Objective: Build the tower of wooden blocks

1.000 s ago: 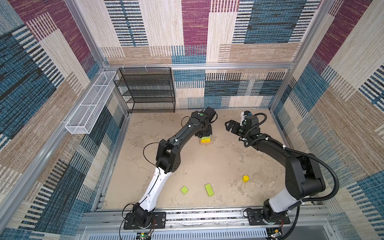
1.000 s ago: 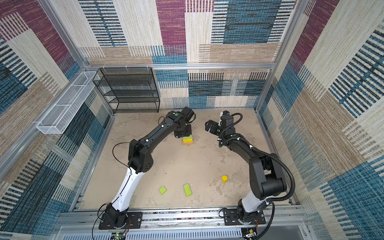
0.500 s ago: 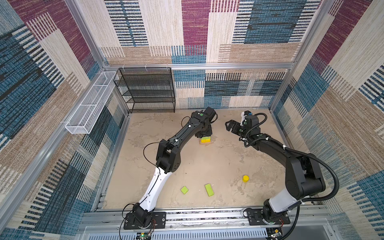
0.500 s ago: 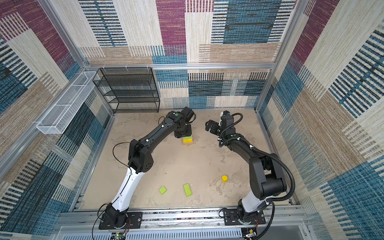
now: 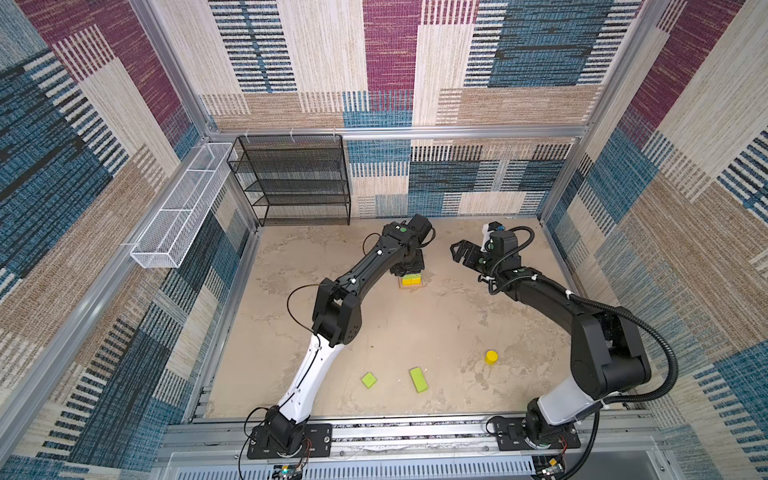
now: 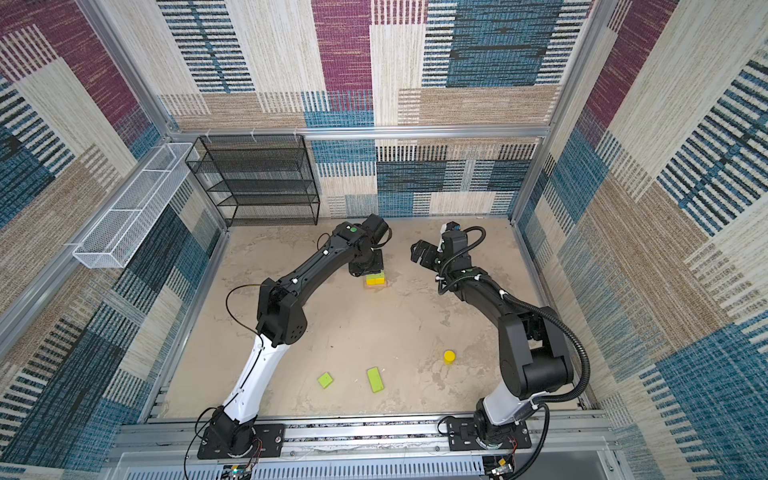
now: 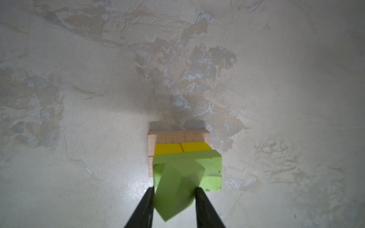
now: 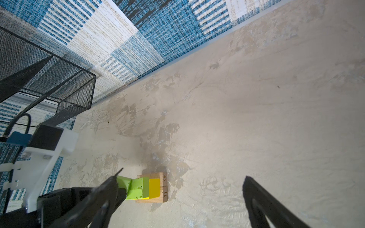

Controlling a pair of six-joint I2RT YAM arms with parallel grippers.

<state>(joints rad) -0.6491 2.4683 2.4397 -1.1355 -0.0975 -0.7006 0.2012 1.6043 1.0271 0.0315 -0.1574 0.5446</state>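
Barely any shift vs a sec ago: L pincer [image 7: 174, 190] still pinches tilted lime-green flat wood piece [image 7: 177, 203] over 2nd green piece [image 7: 211, 167] on yellow cubes [image 7: 181, 148] on tan wooden bars [image 7: 177, 136], so placement unfinished; R pincer [image 5: 459, 252] spread, empty, beside bars.

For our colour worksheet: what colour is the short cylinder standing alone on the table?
The cylinder is yellow; it shows best in both top views.

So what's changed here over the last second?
Nothing visibly changed. The left pincer still holds a green piece over the stack, the right pincer stays open nearby, and the cylinder lies where it was.
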